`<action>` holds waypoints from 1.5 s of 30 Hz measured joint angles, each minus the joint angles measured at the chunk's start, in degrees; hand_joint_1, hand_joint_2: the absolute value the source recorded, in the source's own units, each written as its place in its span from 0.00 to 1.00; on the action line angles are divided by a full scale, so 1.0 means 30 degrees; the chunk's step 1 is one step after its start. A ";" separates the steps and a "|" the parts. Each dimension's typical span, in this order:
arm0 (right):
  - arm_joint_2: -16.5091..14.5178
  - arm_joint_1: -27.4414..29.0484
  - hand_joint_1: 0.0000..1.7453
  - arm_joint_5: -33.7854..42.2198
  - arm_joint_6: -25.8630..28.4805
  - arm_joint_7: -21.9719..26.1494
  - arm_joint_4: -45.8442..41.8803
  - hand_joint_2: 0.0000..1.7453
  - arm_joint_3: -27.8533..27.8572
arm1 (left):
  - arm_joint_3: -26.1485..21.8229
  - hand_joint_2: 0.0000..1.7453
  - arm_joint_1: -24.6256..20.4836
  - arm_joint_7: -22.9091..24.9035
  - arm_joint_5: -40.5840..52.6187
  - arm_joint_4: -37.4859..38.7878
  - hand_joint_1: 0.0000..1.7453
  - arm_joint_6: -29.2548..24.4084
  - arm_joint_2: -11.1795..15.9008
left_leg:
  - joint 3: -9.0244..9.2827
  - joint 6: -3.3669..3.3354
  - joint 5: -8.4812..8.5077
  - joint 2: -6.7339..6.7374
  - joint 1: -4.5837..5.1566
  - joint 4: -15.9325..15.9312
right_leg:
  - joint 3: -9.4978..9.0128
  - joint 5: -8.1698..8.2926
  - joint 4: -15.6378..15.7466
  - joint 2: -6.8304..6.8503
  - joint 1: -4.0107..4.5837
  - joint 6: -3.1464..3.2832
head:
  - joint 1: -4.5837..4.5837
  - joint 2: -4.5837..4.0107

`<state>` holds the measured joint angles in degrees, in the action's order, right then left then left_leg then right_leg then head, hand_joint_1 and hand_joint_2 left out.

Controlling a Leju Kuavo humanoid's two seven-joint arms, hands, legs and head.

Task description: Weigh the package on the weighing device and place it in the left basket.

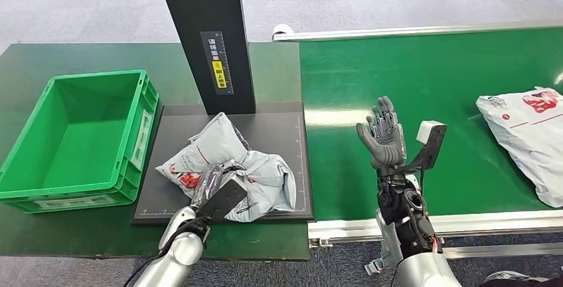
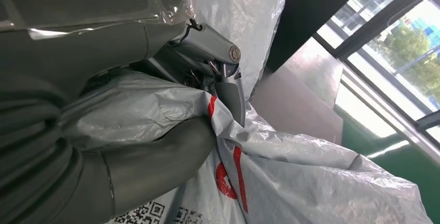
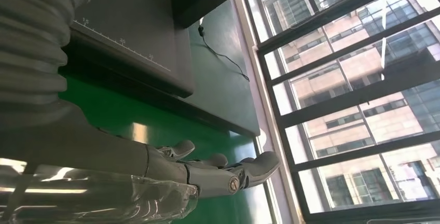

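Package (image 1: 232, 167) on scale; wrist view shows left hand (image 2: 155, 105) gripping.

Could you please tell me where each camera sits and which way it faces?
Head view: high on the body, facing forward and down at scale, basket, belt; both arms show.
Left wrist view: behind the left hand, which grips the package.
Right wrist view: behind the open right hand, facing windows.
Shared: the package and the scale.

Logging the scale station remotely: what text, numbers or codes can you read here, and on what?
"15", "20": ruler marks along the scale platform edge, roughly read.
Column label: Chinese characters and a yellow sticker, too small to read.
Package: red logo and QR code, print unreadable.
Green basket label: blurred.
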<state>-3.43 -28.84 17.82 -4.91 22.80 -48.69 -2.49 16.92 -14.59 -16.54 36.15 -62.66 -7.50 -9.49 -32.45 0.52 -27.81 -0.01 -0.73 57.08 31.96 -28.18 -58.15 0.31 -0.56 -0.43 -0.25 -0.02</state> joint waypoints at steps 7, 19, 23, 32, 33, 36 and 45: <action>0.0029 -0.0179 0.00 -0.1718 0.0341 0.0322 0.0526 1.00 -0.0516 | -0.0441 1.00 0.0163 -0.2547 -0.0815 -0.1876 1.00 -0.3165 -0.0058 | -0.0017 0.0000 0.0001 0.0000 -0.0002 0.0001 | 0.0026 0.0000 -0.0002 -0.0003 0.0003 0.0000 | 0.0002 0.0004; 0.0559 -0.0396 0.00 -0.3388 -0.0198 0.1621 0.0985 1.00 -0.1881 | -0.1692 1.00 -0.1735 -0.2492 0.4679 -0.4437 1.00 -0.9452 0.0890 | -0.0022 0.0000 0.0003 -0.0003 -0.0002 0.0003 | 0.0026 0.0003 -0.0004 -0.0002 0.0003 0.0002 | 0.0002 0.0004; 0.0796 -0.0588 0.00 -0.3428 -0.0504 0.1774 0.1160 1.00 -0.2281 | -0.2794 1.00 -0.3047 -0.0884 0.9378 -0.4263 1.00 -1.0119 0.1660 | -0.0022 0.0007 0.0013 -0.0002 -0.0007 0.0003 | 0.0028 0.0004 -0.0010 -0.0002 0.0008 0.0005 | 0.0000 0.0002; 0.1140 -0.0919 0.00 -0.3357 -0.0794 0.1774 0.1448 1.00 -0.3094 | -0.6571 1.00 -0.7596 0.2365 1.3921 0.0734 1.00 -1.0126 0.4398 | -0.0020 0.0014 0.0029 0.0030 -0.0010 0.0002 | 0.0051 0.0015 -0.0037 -0.0029 0.0013 0.0019 | 0.0002 0.0000; 0.1160 -0.0936 0.00 -0.3353 -0.0792 0.1772 0.1462 1.00 -0.3143 | -0.6863 1.00 -0.7904 0.2386 1.3922 0.1189 1.00 -1.0126 0.4648 | -0.0022 0.0014 0.0030 0.0029 -0.0011 0.0002 | 0.0053 0.0015 -0.0037 -0.0028 0.0013 0.0019 | 0.0000 0.0000; 0.1180 -0.0967 0.00 -0.3350 -0.0790 0.1769 0.1477 1.00 -0.3268 | -0.7371 1.00 -0.8450 0.2387 1.3922 0.2083 1.00 -1.0126 0.5152 | -0.0037 0.0014 0.0030 0.0022 -0.0010 0.0003 | 0.0055 0.0013 -0.0037 -0.0021 0.0012 0.0018 | -0.0004 0.0000; 0.1131 -0.0987 0.00 -0.3386 -0.0703 0.1645 0.1490 1.00 -0.3506 | -0.8038 1.00 -0.9901 0.6673 1.6505 0.5067 1.00 -0.9807 0.6128 | -0.0049 0.0017 0.0031 0.0042 -0.0008 0.0005 | 0.0071 0.0023 -0.0038 -0.0039 0.0012 0.0029 | -0.0007 0.0002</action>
<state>-0.04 -31.80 7.66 -7.02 27.73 -44.22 -13.01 -7.20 -44.29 3.48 85.67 -47.46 -36.92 8.89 -32.60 0.57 -27.71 0.12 -0.75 57.09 32.17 -28.11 -58.27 0.19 -0.52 -0.34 -0.27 -0.02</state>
